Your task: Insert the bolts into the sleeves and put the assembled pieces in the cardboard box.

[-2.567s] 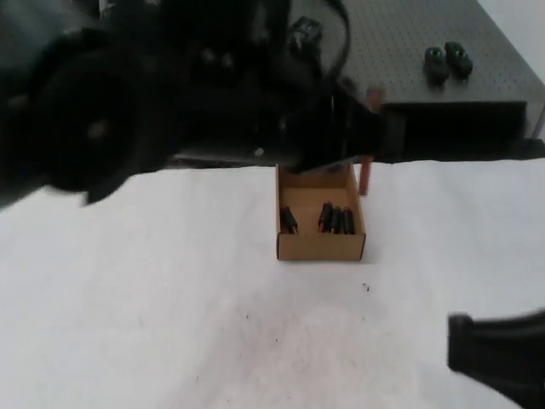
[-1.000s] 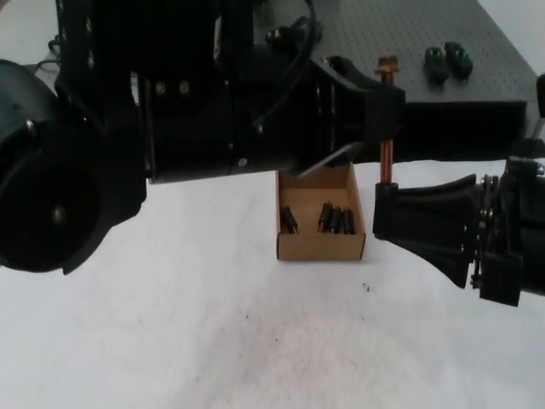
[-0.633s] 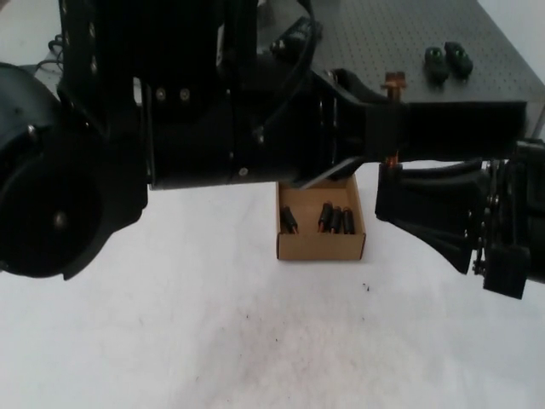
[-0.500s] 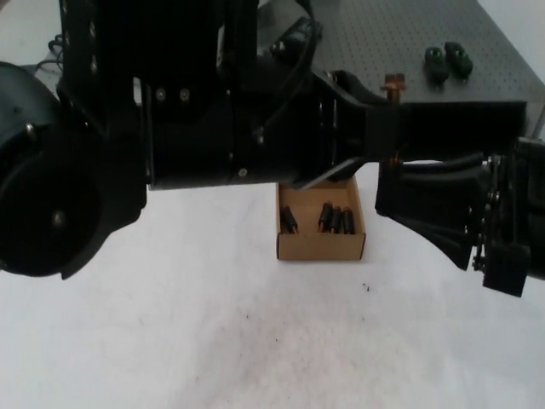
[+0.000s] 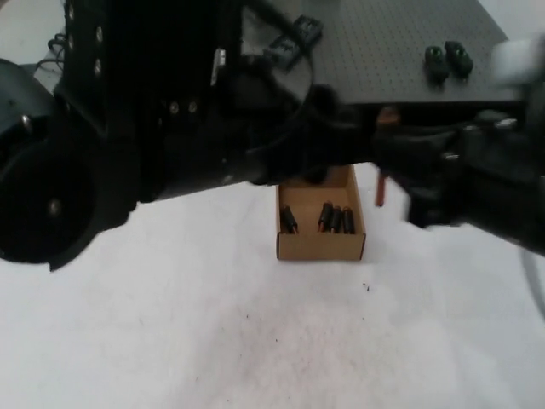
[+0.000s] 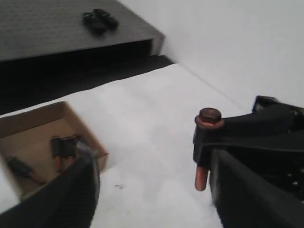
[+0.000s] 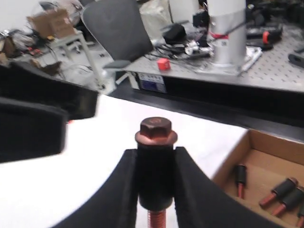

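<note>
right claw (image 7: 156,156) clamped on 1 sleeved bolt (image 7: 156,129) | left claw (image 6: 152,166) spread apart | cardboard box (image 5: 319,248): seemingly 4 assembled pieces (image 5: 336,219)

A cardboard box (image 5: 319,245) is being shown on a cloth (image 5: 255,341). Inside it, one assembled piece (image 5: 289,220) is being kept at the left and three further pieces (image 5: 337,220) side by side at the right. Just right of the box's far corner, a bolt (image 7: 156,129) is being held upright inside a sleeve (image 7: 155,180) by the right gripper (image 7: 156,156). The left gripper (image 6: 152,156) is being held spread, the bolt just beside one finger (image 6: 247,190). Behind the cloth, two small parts (image 5: 447,60) are being kept on a perforated bench (image 5: 383,43).
</note>
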Available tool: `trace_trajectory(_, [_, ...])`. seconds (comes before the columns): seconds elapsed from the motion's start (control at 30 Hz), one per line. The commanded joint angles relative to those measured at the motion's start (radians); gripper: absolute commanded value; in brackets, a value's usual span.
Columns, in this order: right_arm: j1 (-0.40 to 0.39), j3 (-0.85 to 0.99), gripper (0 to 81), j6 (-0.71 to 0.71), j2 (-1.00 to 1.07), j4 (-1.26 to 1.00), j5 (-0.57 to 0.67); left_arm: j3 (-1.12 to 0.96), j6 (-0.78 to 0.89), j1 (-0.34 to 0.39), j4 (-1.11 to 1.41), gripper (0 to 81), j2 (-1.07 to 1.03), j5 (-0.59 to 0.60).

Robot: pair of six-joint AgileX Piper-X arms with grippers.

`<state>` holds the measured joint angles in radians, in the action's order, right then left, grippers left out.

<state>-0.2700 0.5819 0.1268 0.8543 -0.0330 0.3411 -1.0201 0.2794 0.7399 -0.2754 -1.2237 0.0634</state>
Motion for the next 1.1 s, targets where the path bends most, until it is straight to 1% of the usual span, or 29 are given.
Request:
trace_trajectory(0.0, [0.006,0.109,0.9,-0.081,0.298,-0.026,-0.159,0.004,-0.031,-0.019,-0.031,38.5,0.023,-0.042])
trace_trajectory(0.03, [0.006,0.141,0.9,-0.087,0.363,-0.026,-0.186,0.017,-0.040,-0.027,-0.031,34.9,0.028,-0.046])
trace_trajectory(0.13, [0.006,0.252,0.9,-0.091,0.562,-0.026,-0.303,0.065,-0.041,-0.050,-0.031,18.1,0.050,-0.071])
trace_trajectory(0.23, [0.000,0.370,0.9,-0.091,0.731,-0.013,-0.363,0.131,-0.041,-0.071,-0.031,0.0,0.086,-0.080])
trace_trajectory(0.37, [0.000,0.525,0.9,-0.091,0.922,0.033,-0.391,0.234,-0.040,-0.089,-0.031,0.0,0.148,-0.090])
trace_trajectory(0.47, [0.000,0.629,0.9,-0.091,1.029,0.080,-0.407,0.298,-0.040,-0.088,-0.031,0.0,0.207,-0.164])
trace_trajectory(0.57, [0.000,0.700,0.9,-0.089,1.096,0.124,-0.418,0.355,-0.031,-0.088,-0.031,0.0,0.282,-0.207])
trace_trajectory(0.7, [0.000,0.751,0.9,-0.073,1.153,0.191,-0.420,0.418,0.034,-0.088,-0.028,0.0,0.371,-0.219])
trace_trajectory(0.87, [0.000,0.748,0.4,-0.067,1.179,0.200,-0.395,0.483,0.064,-0.088,-0.028,0.0,0.454,-0.219])
trace_trajectory(0.93, [0.000,0.748,7.3,-0.067,1.179,0.208,-0.367,0.517,0.087,-0.088,-0.028,0.0,0.480,-0.219])
trace_trajectory(1.0, [0.000,0.748,18.5,-0.067,1.179,0.213,-0.356,0.547,0.103,-0.088,-0.028,0.0,0.501,-0.219])
trace_trajectory(1.07, [0.000,0.748,33.0,-0.067,1.177,0.213,-0.349,0.576,0.104,-0.088,-0.028,0.0,0.522,-0.219])
